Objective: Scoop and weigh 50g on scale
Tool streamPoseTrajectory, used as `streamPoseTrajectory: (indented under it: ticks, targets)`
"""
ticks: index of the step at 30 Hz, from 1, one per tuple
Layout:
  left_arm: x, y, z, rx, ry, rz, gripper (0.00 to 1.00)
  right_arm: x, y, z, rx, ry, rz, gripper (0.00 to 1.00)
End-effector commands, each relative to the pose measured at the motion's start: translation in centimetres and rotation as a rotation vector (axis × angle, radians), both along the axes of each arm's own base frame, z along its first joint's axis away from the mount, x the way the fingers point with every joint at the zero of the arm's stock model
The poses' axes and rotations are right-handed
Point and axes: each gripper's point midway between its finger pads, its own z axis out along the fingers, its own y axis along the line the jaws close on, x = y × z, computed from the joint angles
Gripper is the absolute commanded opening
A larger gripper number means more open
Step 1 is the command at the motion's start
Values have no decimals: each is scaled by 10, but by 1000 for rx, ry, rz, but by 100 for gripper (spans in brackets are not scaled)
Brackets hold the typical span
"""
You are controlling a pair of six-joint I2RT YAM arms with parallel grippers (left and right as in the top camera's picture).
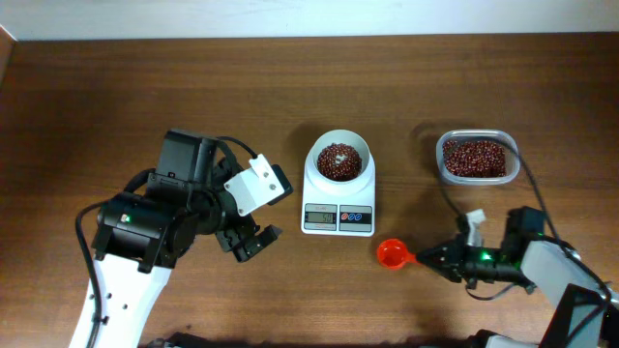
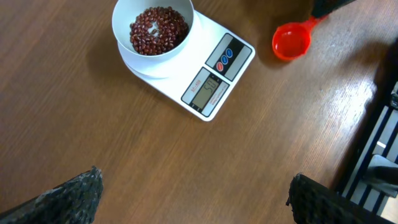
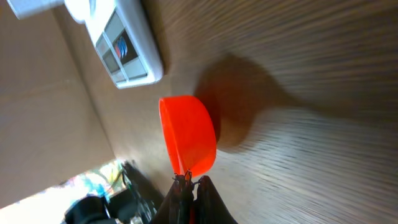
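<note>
**Beans in the bowl, scoop empty in my right claw**

The beans (image 1: pixel 339 161) I am weighing lie in a loose, shallow heap of small, glossy, dark red-brown grains. They cover the floor of the round white bowl (image 1: pixel 340 145) and come nowhere near its rim. The bowl sits on the platform of the scale (image 1: pixel 338 205), so whatever I tip in registers at once. The scale stands mid-table with its grey display (image 2: pixel 208 89) and its blue and red buttons facing my side. The display is lit with digits, but they are too small for me to read with confidence.

Just to the right of the scale's front corner is the orange scoop (image 1: pixel 391 254). It is empty, level, and low over the table (image 1: pixel 145 87). I cannot tell whether it touches the wood. My right claw (image 1: pixel 426 258) is clenched on the thin end of its handle, so the cup sticks out ahead of me, clear of my fingers, ready to dip and pour.

Beyond it, well apart from the scale, is the clear tub (image 1: pixel 476 158). It holds plenty more beans and sits within the same arm's reach.

My left claw (image 1: pixel 256 242) hangs to the left of the scale with its jaws spread wide, grasping nothing. I judge it is simply parked out of the way.
</note>
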Motion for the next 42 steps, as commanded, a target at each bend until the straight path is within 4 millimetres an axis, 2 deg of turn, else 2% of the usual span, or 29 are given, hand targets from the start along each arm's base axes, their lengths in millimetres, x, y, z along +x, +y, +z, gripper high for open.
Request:
streamPoseTrajectory:
  ticks: [1, 11, 15, 18, 21, 24, 25, 30, 32, 35, 38, 42]
  targets:
    - [2, 1, 7, -8, -19, 10, 99, 4, -21, 9, 18, -119, -56, 4]
    - [2, 1, 7, -8, -19, 10, 99, 25, -74, 23, 44, -253, -305, 5]
    - [2, 1, 7, -8, -19, 10, 99, 25, -82, 23, 34, -255, -336, 11]
    - [2, 1, 7, -8, -19, 10, 99, 21, -86, 14, -17, -225, -326, 11]
    - [2, 1, 7, -8, -19, 10, 99, 10, -94, -5, -122, -140, -305, 12]
    - [2, 1, 7, -8, -19, 10, 99, 9, -95, -7, -133, -127, -302, 20]
    - [2, 1, 7, -8, -19, 10, 99, 9, -95, -7, -134, -128, -302, 26]
    - [2, 1, 7, -8, -19, 10, 99, 9, -95, -8, -137, -132, -302, 70]
    - [2, 1, 7, -8, -19, 10, 99, 11, -97, -7, -143, -140, -302, 99]
    - [2, 1, 7, -8, -19, 10, 99, 17, -103, -3, -155, -156, -305, 99]
    - [2, 1, 7, -8, -19, 10, 99, 31, -117, 12, -186, -196, -305, 99]
    - [2, 1, 7, -8, -19, 10, 99, 48, -148, 32, -286, -192, -329, 99]
